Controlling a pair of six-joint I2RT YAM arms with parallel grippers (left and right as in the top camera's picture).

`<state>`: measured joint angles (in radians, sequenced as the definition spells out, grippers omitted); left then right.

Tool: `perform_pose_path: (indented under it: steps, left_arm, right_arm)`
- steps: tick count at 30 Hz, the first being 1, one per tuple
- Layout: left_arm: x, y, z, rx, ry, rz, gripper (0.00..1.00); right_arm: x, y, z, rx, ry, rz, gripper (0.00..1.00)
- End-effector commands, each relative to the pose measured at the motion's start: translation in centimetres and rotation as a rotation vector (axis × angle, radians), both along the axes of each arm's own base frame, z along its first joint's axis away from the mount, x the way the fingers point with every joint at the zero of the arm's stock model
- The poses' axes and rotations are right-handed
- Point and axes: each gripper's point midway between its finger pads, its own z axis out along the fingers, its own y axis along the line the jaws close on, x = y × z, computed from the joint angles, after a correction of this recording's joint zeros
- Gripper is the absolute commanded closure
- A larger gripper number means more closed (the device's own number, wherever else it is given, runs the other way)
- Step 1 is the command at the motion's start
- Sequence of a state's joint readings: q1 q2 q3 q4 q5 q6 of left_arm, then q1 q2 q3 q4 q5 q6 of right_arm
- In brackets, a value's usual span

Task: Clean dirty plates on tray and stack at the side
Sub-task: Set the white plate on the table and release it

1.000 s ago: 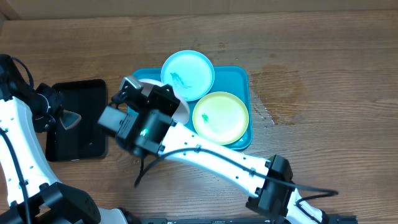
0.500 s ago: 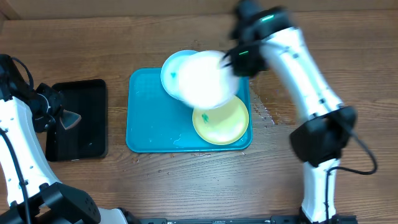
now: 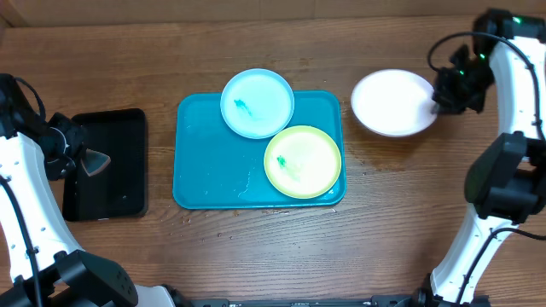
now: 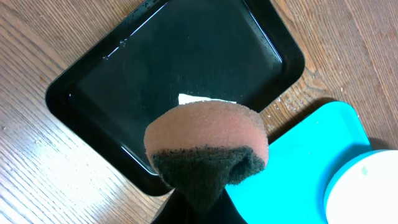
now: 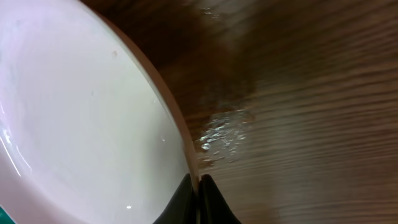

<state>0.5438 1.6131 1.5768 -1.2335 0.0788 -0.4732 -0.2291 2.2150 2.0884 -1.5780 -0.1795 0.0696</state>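
With your right claw (image 3: pixel 438 100) clamped on the rim of the white plate (image 3: pixel 391 102), set it flat on the worktop (image 3: pixel 384 222) right of the tray (image 3: pixel 205 162).

The overhead view looks straight down on the whole counter (image 3: pixel 256 260). The left wrist view looks down closely on the black tray (image 4: pixel 186 56) by the left edge. The right wrist view, closer still, faces the white plate (image 5: pixel 74 124) near the right edge; both show overhead.
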Motion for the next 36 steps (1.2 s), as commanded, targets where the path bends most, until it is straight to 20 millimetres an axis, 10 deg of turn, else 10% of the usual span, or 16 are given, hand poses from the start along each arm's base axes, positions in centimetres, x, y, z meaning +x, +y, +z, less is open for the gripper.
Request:
perform_pose_path:
  steps: [1,9,12,18,25,36]
  left_arm:
    - [0.0,0.0,0.0,-0.002,-0.007,0.019,0.96]
    - [0.1,0.0,0.0,-0.002,-0.009,0.019,0.96]
    - [0.1,0.0,0.0,-0.001,-0.01,0.019,0.96]
    - [0.2,-0.2,0.1,-0.001,-0.011,0.012,0.96]
    - [1.0,-1.3,0.1,0.003,-0.017,-0.027,0.96]
    - [2.3,-3.2,0.2,0.024,-0.028,-0.133,0.96]
  right_arm:
    - [-0.7,-0.9,-0.7,-0.027,0.003,-0.002,0.96]
    - [-2.7,-1.6,-5.0,-0.077,0.085,0.007,0.96]
    - [-2.8,-1.5,-4.7,-0.075,0.093,0.01,0.02]
    - [-1.8,-0.8,-0.7,-0.04,0.05,0.008,0.02]
    - [2.8,8.8,5.5,0.285,-0.22,0.19,0.02]
    - [7.0,24.7,1.8,0.088,-0.421,0.541,0.03]
